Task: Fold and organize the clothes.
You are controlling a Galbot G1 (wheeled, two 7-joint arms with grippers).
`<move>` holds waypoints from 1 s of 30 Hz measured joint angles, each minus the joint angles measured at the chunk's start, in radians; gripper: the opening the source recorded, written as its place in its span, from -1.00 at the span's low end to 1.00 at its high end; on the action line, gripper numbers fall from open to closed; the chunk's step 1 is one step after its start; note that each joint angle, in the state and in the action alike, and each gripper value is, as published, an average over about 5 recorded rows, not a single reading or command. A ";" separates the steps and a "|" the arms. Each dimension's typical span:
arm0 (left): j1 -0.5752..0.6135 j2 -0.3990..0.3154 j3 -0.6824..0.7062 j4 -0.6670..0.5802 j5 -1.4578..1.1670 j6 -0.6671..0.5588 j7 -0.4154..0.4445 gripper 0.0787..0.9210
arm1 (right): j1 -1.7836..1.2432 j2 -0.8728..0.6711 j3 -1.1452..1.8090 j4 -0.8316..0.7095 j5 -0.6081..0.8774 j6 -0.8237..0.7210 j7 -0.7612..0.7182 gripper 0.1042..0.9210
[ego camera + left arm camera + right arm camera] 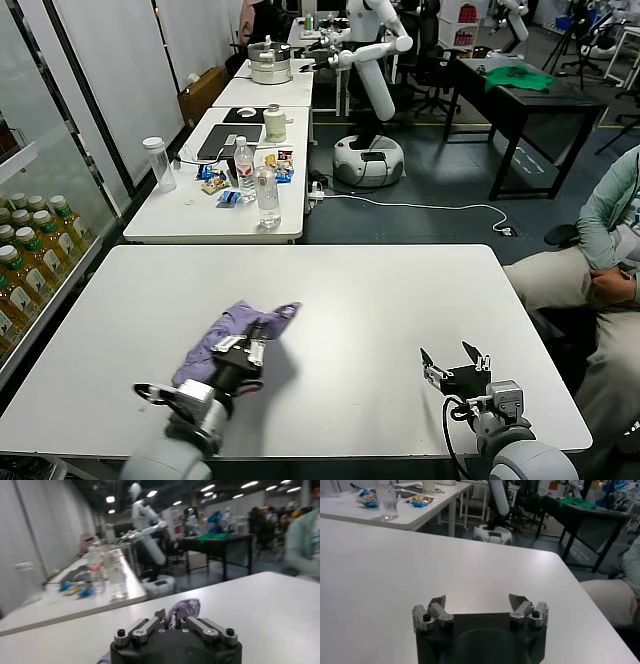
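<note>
The clothes (235, 330) are a bunched lavender T-shirt with darker purple print, lying on the white table (360, 300) at the front left. My left gripper (253, 345) is shut on a fold of the fabric; in the left wrist view the purple cloth (184, 609) sticks out from between the closed fingers of the left gripper (173, 622). My right gripper (455, 362) is open and empty over the front right of the table, also seen in the right wrist view (479, 603).
A second white table (215, 200) behind holds bottles, snacks and a laptop. A seated person (600, 270) is at the right edge. A black table with green cloth (520, 78) and another robot (370, 90) stand far back.
</note>
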 measured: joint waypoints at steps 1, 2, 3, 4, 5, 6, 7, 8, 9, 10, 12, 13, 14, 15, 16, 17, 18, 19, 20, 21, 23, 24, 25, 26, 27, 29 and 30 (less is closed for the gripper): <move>-0.003 -0.007 0.016 0.000 0.008 -0.008 0.002 -0.46 | 0.001 0.001 -0.002 -0.001 -0.001 0.000 0.000 0.76; -0.006 -0.013 0.029 -0.001 0.015 -0.015 0.003 -0.40 | 0.003 0.001 -0.004 -0.002 -0.002 0.000 0.000 0.76; -0.010 -0.019 0.039 -0.004 0.019 -0.022 0.003 -0.33 | 0.005 0.001 -0.005 -0.003 -0.002 0.000 0.000 0.76; -0.015 -0.024 0.046 -0.007 0.021 -0.028 0.002 -0.25 | 0.007 0.001 -0.007 -0.004 -0.002 0.000 0.000 0.76; -0.020 -0.027 0.051 -0.011 0.021 -0.033 0.001 -0.19 | 0.009 0.000 -0.008 -0.006 -0.002 0.000 0.000 0.76; -0.025 -0.029 0.053 -0.017 0.018 -0.038 -0.001 -0.13 | 0.012 0.000 -0.009 -0.008 -0.002 0.000 0.000 0.76; -0.029 -0.030 0.051 -0.023 0.014 -0.043 -0.004 -0.05 | 0.015 -0.001 -0.011 -0.010 -0.002 0.000 0.000 0.76; -0.033 -0.029 0.048 -0.029 0.008 -0.049 -0.007 0.02 | 0.019 -0.002 -0.012 -0.012 -0.001 0.000 -0.001 0.76; -0.035 -0.027 0.041 -0.035 0.003 -0.054 -0.011 0.08 | 0.023 -0.002 -0.015 -0.014 -0.001 0.000 -0.002 0.76; -0.036 -0.023 0.031 -0.039 -0.002 -0.060 -0.014 0.16 | 0.028 -0.002 -0.018 -0.017 -0.001 0.000 -0.003 0.76; -0.036 -0.012 0.002 -0.044 -0.009 -0.073 -0.021 0.28 | 0.040 0.000 -0.027 -0.021 0.001 0.000 -0.004 0.76; -0.035 -0.004 -0.017 -0.043 -0.011 -0.080 -0.024 0.36 | 0.047 0.003 -0.034 -0.023 0.003 0.000 -0.005 0.76; -0.034 0.005 -0.038 -0.041 -0.012 -0.087 -0.028 0.43 | 0.055 0.006 -0.043 -0.024 0.005 0.001 -0.005 0.76; -0.031 0.015 -0.061 -0.037 -0.014 -0.094 -0.031 0.49 | 0.064 0.010 -0.055 -0.026 0.008 0.001 -0.004 0.76; -0.028 0.025 -0.087 -0.032 -0.017 -0.100 -0.035 0.57 | 0.074 0.014 -0.070 -0.027 0.012 0.002 -0.004 0.76; -0.025 0.036 -0.113 -0.025 -0.019 -0.106 -0.040 0.62 | 0.085 0.020 -0.087 -0.028 0.015 0.002 -0.003 0.76; -0.021 0.046 -0.140 -0.020 -0.023 -0.110 -0.043 0.67 | 0.097 0.026 -0.106 -0.030 0.018 0.003 -0.002 0.76; -0.016 0.054 -0.167 -0.014 -0.027 -0.115 -0.047 0.71 | 0.109 0.034 -0.129 -0.033 0.021 0.004 -0.001 0.76; -0.011 0.062 -0.194 -0.010 -0.031 -0.119 -0.050 0.74 | 0.122 0.042 -0.154 -0.036 0.023 0.005 0.001 0.76; -0.006 0.068 -0.220 -0.007 -0.034 -0.123 -0.054 0.75 | 0.134 0.051 -0.181 -0.041 0.025 0.006 0.003 0.76; 0.006 0.076 -0.266 -0.004 -0.038 -0.131 -0.060 0.76 | 0.160 0.071 -0.238 -0.055 0.029 0.010 0.009 0.76; 0.012 0.080 -0.285 -0.003 -0.040 -0.134 -0.063 0.76 | 0.172 0.081 -0.267 -0.063 0.031 0.011 0.012 0.76; 0.018 0.082 -0.303 -0.002 -0.041 -0.137 -0.066 0.77 | 0.184 0.092 -0.296 -0.072 0.033 0.013 0.015 0.76; 0.024 0.084 -0.318 -0.002 -0.042 -0.140 -0.068 0.77 | 0.194 0.103 -0.323 -0.081 0.036 0.014 0.019 0.76; 0.029 0.085 -0.332 -0.001 -0.043 -0.142 -0.071 0.77 | 0.205 0.113 -0.349 -0.091 0.039 0.014 0.024 0.76; 0.040 0.087 -0.355 0.002 -0.045 -0.146 -0.076 0.77 | 0.222 0.133 -0.394 -0.112 0.050 0.014 0.036 0.76; 0.045 0.087 -0.364 0.003 -0.046 -0.148 -0.078 0.77 | 0.229 0.141 -0.414 -0.121 0.058 0.013 0.045 0.76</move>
